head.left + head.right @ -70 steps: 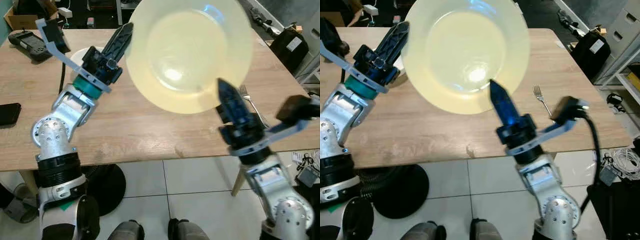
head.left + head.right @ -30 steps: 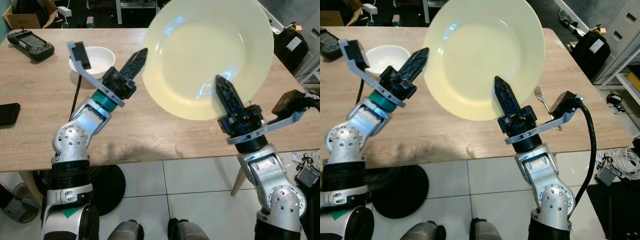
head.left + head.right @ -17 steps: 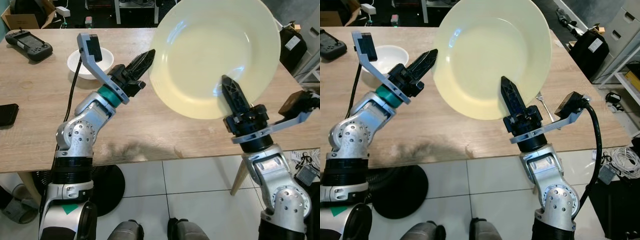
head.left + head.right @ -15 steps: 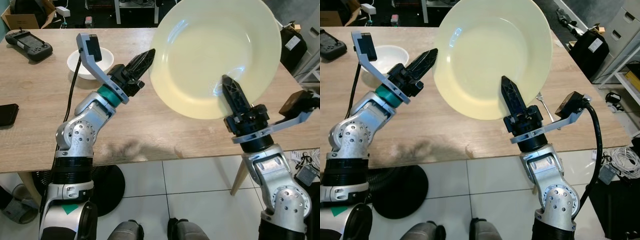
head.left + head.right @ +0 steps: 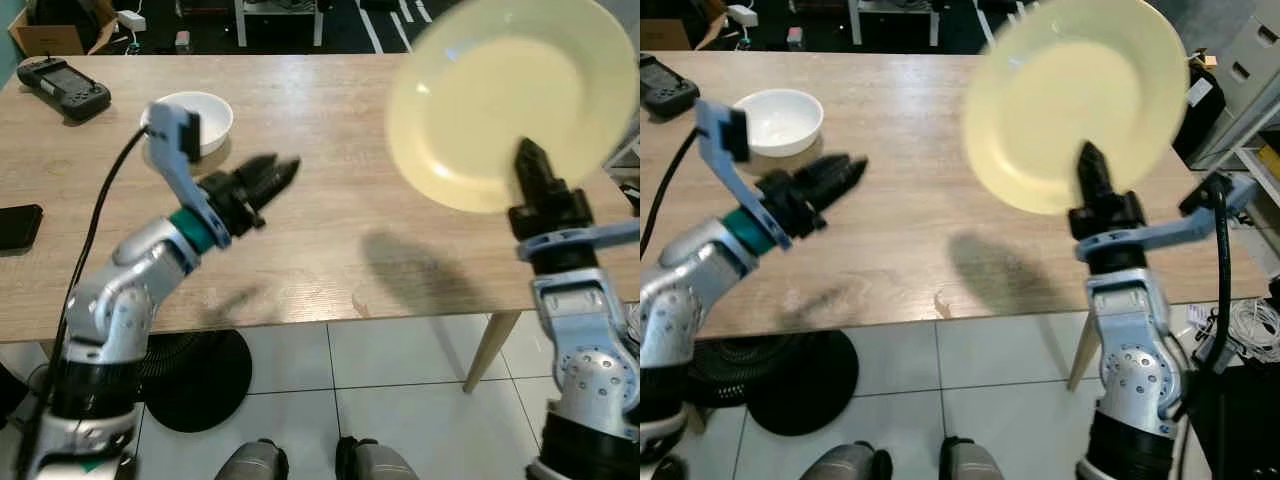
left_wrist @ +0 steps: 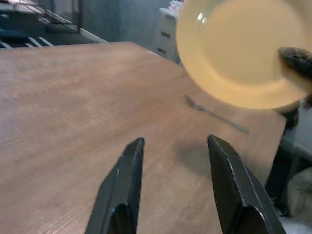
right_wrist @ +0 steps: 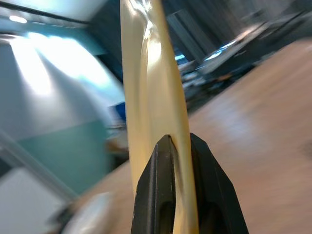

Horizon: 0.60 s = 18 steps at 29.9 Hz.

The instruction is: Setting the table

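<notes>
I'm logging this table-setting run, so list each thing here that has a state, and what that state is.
yellow plate: lifted off the table, tilted, pinched at its rim.
right gripper: shut on the plate's edge.
left gripper: open, empty, held over the table.
white bowl: upright on the table, looks empty.
fork: lying flat on the table.

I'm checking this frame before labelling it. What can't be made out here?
- Fork: seen from the left wrist as a thin blurred streak; tines unreadable.
- Plate: motion-blurred in both eye views; the right claw, shut on its rim, covers the lower edge.
- Left claw: open over the table, fingertips smeared in the eye views.
- Bowl: contents too washed out to tell.
- Black device: too small to identify.
</notes>
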Tool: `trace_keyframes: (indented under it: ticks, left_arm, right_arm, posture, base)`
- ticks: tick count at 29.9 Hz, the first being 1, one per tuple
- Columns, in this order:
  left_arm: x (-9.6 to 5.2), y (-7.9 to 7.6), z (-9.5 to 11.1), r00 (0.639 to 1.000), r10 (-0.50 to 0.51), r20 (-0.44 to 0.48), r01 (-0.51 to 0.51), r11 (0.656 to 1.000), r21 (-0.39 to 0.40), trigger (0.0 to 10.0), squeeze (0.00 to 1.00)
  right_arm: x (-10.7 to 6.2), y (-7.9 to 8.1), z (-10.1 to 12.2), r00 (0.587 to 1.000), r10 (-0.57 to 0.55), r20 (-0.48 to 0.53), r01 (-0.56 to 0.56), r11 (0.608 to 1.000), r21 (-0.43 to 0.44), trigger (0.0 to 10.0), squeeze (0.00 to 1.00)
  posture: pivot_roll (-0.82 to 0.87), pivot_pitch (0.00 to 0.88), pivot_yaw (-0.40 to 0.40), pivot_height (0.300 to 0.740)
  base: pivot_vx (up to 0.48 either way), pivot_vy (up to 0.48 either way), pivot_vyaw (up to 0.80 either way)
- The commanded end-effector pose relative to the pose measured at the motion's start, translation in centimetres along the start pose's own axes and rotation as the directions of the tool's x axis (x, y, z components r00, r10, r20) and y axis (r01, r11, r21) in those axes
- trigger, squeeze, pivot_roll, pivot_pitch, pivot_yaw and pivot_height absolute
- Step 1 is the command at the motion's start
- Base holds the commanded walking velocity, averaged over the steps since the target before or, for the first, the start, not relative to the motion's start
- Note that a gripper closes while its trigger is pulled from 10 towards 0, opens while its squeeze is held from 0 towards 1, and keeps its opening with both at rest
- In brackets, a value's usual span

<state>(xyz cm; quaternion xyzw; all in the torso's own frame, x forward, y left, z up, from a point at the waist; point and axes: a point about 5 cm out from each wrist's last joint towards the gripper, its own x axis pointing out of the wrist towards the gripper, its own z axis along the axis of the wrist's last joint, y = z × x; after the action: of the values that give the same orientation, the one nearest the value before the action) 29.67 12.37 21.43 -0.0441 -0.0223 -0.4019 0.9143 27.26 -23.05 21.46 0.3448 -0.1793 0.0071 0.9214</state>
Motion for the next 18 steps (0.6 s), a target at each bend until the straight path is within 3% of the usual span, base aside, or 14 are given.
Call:
trace_keyframes:
  ticks: [1, 3, 4, 6, 8, 9, 12, 14, 18]
  left_arm:
    - [0.2, -0.6, -0.2, 0.999, -0.028, -0.026, 0.030, 0.996, 0.089, 10.0, 0.00]
    - [0.6, -0.2, -0.7, 0.998, 0.042, -0.048, -0.031, 0.975, 0.220, 10.0, 0.00]
    - [0.6, -0.2, -0.7, 0.998, 0.042, -0.048, -0.031, 0.975, 0.220, 10.0, 0.00]
    - [0.8, 0.9, -1.1, 0.986, 0.164, -0.024, -0.151, 0.951, 0.271, 10.0, 0.00]
    - [0.4, 1.3, -1.3, 0.980, 0.196, -0.021, -0.180, 0.934, 0.307, 10.0, 0.00]
    - [0.4, 1.3, -1.3, 0.980, 0.196, -0.021, -0.180, 0.934, 0.307, 10.0, 0.00]
    - [-0.3, 2.4, -1.5, 0.953, 0.303, -0.026, -0.277, 0.900, 0.338, 10.0, 0.00]
    - [-0.4, 2.8, -1.6, 0.941, 0.338, -0.023, -0.309, 0.885, 0.348, 10.0, 0.00]
    - [-0.7, 3.2, -2.1, 0.914, 0.406, -0.004, -0.380, 0.859, 0.342, 10.0, 0.00]
  right_arm:
    - [-0.2, -0.5, 0.1, 0.999, -0.036, 0.016, 0.036, 0.999, -0.026, 10.0, 0.00]
    - [-0.1, -0.6, 0.5, 0.997, -0.072, 0.039, 0.076, 0.989, -0.123, 10.0, 0.00]
    - [-0.1, -0.6, 0.5, 0.997, -0.072, 0.039, 0.076, 0.989, -0.123, 10.0, 0.00]
    - [-0.1, -0.2, 0.9, 0.995, -0.069, 0.072, 0.085, 0.963, -0.255, 10.0, 0.00]
    - [-0.2, 0.8, 0.5, 0.999, -0.003, 0.036, 0.017, 0.923, -0.384, 10.0, 0.00]
    - [-0.2, 0.8, 0.5, 0.999, -0.003, 0.036, 0.017, 0.923, -0.384, 10.0, 0.00]
    - [-1.2, 1.7, -1.8, 0.987, 0.101, -0.123, -0.146, 0.884, -0.443, 10.0, 0.00]
    - [-1.6, 1.8, -2.5, 0.979, 0.122, -0.162, -0.183, 0.873, -0.452, 10.0, 0.00]
    - [-2.3, 1.9, -3.6, 0.967, 0.141, -0.214, -0.237, 0.813, -0.532, 10.0, 0.00]
  posture:
    - [0.10, 0.000, 0.033, 0.740]
    - [0.09, 0.000, 0.036, 0.740]
    - [0.09, 0.000, 0.036, 0.740]
    - [0.09, 0.000, 0.047, 0.740]
    - [0.07, 0.000, 0.051, 0.740]
    - [0.07, 0.000, 0.051, 0.740]
    - [0.06, 0.000, 0.057, 0.740]
    - [0.06, 0.000, 0.057, 0.740]
    - [0.05, 0.000, 0.047, 0.740]
  base:
    - [0.000, 0.000, 0.00]
    - [0.000, 0.000, 0.00]
    - [0.000, 0.000, 0.00]
    - [0.000, 0.000, 0.00]
    - [0.000, 0.000, 0.00]
    - [0.000, 0.000, 0.00]
    - [0.000, 0.000, 0.00]
    - [0.000, 0.000, 0.00]
    - [0.000, 0.000, 0.00]
